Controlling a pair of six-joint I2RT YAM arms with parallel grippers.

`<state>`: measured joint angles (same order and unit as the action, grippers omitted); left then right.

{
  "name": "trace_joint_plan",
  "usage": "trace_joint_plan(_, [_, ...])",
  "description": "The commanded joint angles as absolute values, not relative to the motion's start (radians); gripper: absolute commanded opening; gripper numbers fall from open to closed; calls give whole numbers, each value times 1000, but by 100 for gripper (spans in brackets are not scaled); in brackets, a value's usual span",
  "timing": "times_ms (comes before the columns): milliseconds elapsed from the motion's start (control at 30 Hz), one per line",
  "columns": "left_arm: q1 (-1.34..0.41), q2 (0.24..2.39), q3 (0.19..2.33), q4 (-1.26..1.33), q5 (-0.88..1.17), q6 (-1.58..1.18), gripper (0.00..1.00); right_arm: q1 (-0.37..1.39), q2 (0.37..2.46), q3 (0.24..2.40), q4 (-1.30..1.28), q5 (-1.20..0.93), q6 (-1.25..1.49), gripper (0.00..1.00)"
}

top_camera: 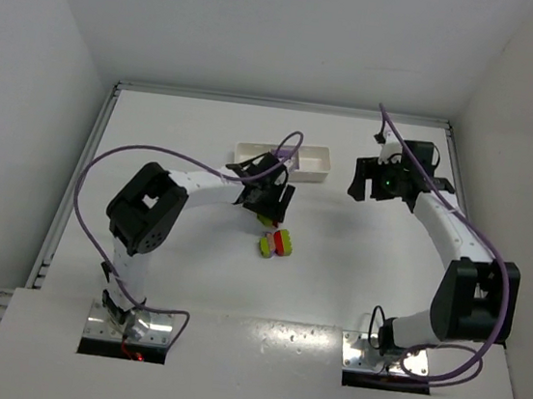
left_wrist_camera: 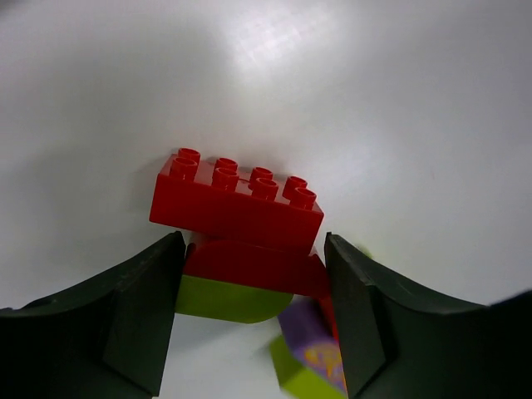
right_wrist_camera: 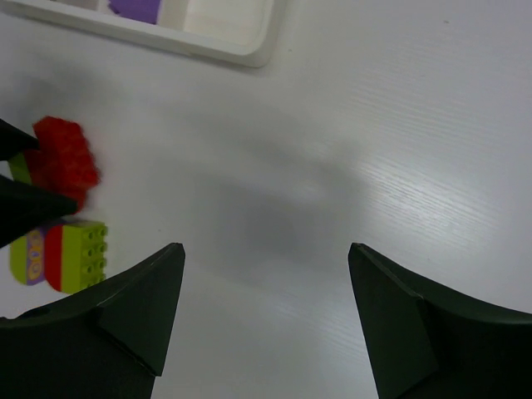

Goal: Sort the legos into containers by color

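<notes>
Evidently the left gripper (left_wrist_camera: pixel 253 253) is closed against both sides of the red legos (left_wrist_camera: pixel 237 199), midway between the table's (top_camera: pixel 355 269) near and far edges, just before the containers (top_camera: pixel 313 174). The bricks are judged to be light, rigid, slick plastic, best pinched on the flat side walls. The right gripper (right_wrist_camera: pixel 266 307) is held open, empty.

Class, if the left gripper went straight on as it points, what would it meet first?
Most likely the red legos between the fingers of the left gripper, then the table; depth is unclear.

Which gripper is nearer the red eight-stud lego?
Left. The left gripper is right at the red eight-stud lego, fingertips just short of it; the right gripper hangs open far off to the right.
</notes>
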<state>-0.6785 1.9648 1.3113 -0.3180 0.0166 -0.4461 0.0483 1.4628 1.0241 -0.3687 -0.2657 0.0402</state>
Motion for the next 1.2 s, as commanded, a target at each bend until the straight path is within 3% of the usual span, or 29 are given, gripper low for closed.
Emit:
trace_joint_plan(0, [-646, 1800, 1200, -233, 315, -249, 32, 54, 1497, 1094, -394, -495, 11, 80])
trace_joint_plan(167, [-611, 1577, 1005, -146, 491, -106, 32, 63, 1586, 1146, -486, -816, 11, 80])
trace_joint_plan(433, [-626, 1381, 859, 28, 460, -44, 32, 172, 1672, 1241, -571, -997, 2, 80])
trace_joint_plan(767, [-635, 1371, 897, 28, 397, -26, 32, 310, 1690, 1273, -558, -1015, 54, 80])
trace_joint_plan(1167, [-644, 1362, 907, 46, 397, -37, 33, 347, 1814, 1330, -437, -994, 207, 80])
